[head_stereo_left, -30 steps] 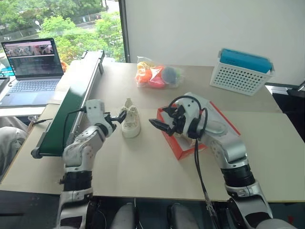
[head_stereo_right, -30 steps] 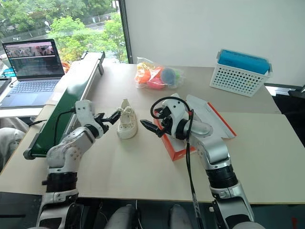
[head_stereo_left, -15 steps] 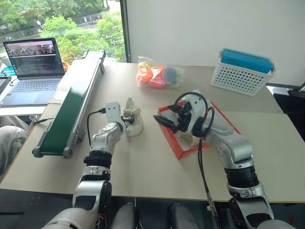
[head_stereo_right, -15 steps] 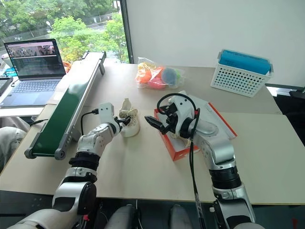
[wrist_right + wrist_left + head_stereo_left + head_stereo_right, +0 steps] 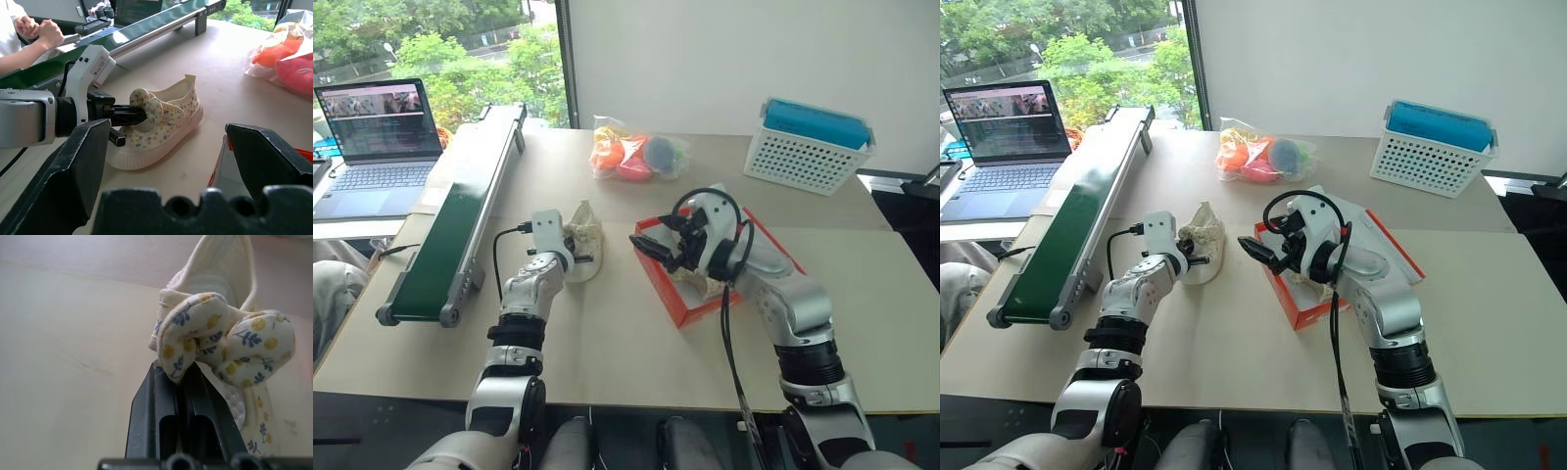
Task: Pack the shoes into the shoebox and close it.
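Left wrist view: the shoe (image 5: 222, 340) sits right at the tips of the left gripper (image 5: 180, 374), its floral bow pinched between the two black fingers (image 5: 151, 404).
What just changed: earlier the left gripper was wide open and short of the shoe; now it's come down and forward and clamped onto the bow, and the shoe has tipped a bit with it. So I'd say the grip is done and the lift comes next.
Shoe vs fingers: fingers grab the bow on top, the sole is below and beyond the tips, toe end resting on the table (image 5: 607, 343), heel tab pointing away from the fingers.
Shoebox (image 5: 677, 296): red, lid open, well off to the side of the left fingers, right under the right arm. Pale stuff inside, can't tell if it's the other shoe.
Right gripper (image 5: 1255, 251): fingers spread wide, holding nothing, hovering near the box's edge, shoe ahead between its tips.
Further out: conveyor (image 5: 460, 206), toy bag (image 5: 631, 152), white basket (image 5: 808, 147).
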Controlling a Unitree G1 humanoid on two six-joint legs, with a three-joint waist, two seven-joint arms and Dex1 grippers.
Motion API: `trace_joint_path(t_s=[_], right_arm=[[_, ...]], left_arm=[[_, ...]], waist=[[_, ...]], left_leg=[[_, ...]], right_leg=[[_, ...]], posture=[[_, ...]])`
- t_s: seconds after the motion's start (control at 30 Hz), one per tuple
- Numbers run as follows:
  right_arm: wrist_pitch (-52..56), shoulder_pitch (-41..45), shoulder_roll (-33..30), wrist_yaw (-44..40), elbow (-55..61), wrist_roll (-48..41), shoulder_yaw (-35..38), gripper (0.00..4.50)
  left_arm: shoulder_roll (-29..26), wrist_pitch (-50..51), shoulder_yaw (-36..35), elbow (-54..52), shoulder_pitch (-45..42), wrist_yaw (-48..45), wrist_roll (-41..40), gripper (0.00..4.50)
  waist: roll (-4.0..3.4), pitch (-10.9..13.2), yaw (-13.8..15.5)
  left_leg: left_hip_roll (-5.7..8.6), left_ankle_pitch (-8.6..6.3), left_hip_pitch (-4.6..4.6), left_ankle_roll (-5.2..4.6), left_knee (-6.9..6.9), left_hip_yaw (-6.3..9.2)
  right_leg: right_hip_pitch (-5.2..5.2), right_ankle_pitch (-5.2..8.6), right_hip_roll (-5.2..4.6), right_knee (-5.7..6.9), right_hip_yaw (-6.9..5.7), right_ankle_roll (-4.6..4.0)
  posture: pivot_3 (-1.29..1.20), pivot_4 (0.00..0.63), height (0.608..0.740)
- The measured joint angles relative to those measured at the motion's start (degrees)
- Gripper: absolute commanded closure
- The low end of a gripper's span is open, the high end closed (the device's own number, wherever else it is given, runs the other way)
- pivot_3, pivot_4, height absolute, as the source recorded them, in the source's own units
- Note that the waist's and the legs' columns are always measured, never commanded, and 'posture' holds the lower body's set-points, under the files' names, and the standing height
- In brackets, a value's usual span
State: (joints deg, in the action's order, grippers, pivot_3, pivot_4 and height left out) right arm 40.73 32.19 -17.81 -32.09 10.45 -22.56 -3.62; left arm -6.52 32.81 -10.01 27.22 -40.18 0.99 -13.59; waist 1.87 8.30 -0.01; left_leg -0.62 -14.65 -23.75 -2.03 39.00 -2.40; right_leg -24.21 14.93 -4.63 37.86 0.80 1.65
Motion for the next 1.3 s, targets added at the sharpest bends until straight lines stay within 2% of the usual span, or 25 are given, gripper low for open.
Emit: trace_joint_path(t_s=[0.23,0.43,0.6,0.7,0.87,1.07,1.3], right_arm=[[0.0,0.2,0.0,0.4,0.0,-0.4,0.1,0.0],[3.4,2.5,1.0,3.3,-3.3,-1.1,1.6,0.0],[15.1,10.9,3.7,8.2,-14.7,-5.9,9.6,0.0],[20.9,14.5,4.2,9.1,-17.6,-8.7,12.7,0.0],[29.3,18.7,4.5,9.8,-18.6,-12.7,15.8,0.0],[36.8,18.3,5.3,9.6,-15.9,-15.2,14.6,0.0],[39.1,15.6,6.8,10.3,-14.1,-15.9,13.9,0.0]], left_arm=[[1.9,-1.6,-3.4,-1.8,1.5,-1.2,-2.9,4.43],[3.5,-1.7,-6.5,-11.7,6.3,-5.8,-9.6,4.43],[6.3,7.4,-8.0,-26.9,12.9,-11.3,-24.2,4.43],[5.8,11.6,-7.6,-31.8,16.2,-11.5,-27.9,4.43],[5.7,14.1,-6.3,-35.9,19.1,-10.5,-29.5,4.43],[7.0,14.1,-5.5,-36.9,18.4,-9.2,-29.8,4.43],[7.6,13.9,-4.6,-37.6,16.2,-8.9,-31.4,4.43]], waist=[[0.0,0.0,0.0],[0.01,0.0,-0.1],[0.01,0.0,-0.1],[0.01,0.0,-0.4],[0.0,0.0,-0.7],[0.01,0.0,-0.6],[0.0,0.0,-0.7]], left_leg=[[-0.01,0.0,-0.02,0.0,0.0,0.0],[-0.04,0.01,-0.07,0.01,0.01,0.0],[-0.08,0.0,-0.07,0.01,-0.01,-0.01],[-0.08,0.0,-0.08,0.0,-0.01,-0.02],[-0.1,0.0,-0.06,0.0,0.0,-0.01],[-0.09,-0.01,-0.1,-0.02,0.0,-0.02],[-0.1,0.0,-0.09,-0.01,0.01,-0.02]], right_leg=[[-0.02,0.0,0.0,-0.01,0.0,0.0],[-0.05,0.0,-0.02,0.01,0.01,-0.01],[-0.04,-0.01,-0.05,0.0,0.01,-0.01],[-0.04,-0.01,-0.02,-0.01,0.03,-0.01],[0.0,-0.01,0.04,0.01,0.02,-0.02],[-0.01,-0.01,0.04,-0.05,0.01,-0.01],[-0.01,-0.01,0.08,-0.03,0.02,-0.01]], posture=[[0.0,0.15,0.74],[0.0,0.15,0.74],[0.0,0.15,0.74],[0.0,0.15,0.74],[0.0,0.15,0.74],[0.0,0.15,0.74],[0.0,0.15,0.74]])
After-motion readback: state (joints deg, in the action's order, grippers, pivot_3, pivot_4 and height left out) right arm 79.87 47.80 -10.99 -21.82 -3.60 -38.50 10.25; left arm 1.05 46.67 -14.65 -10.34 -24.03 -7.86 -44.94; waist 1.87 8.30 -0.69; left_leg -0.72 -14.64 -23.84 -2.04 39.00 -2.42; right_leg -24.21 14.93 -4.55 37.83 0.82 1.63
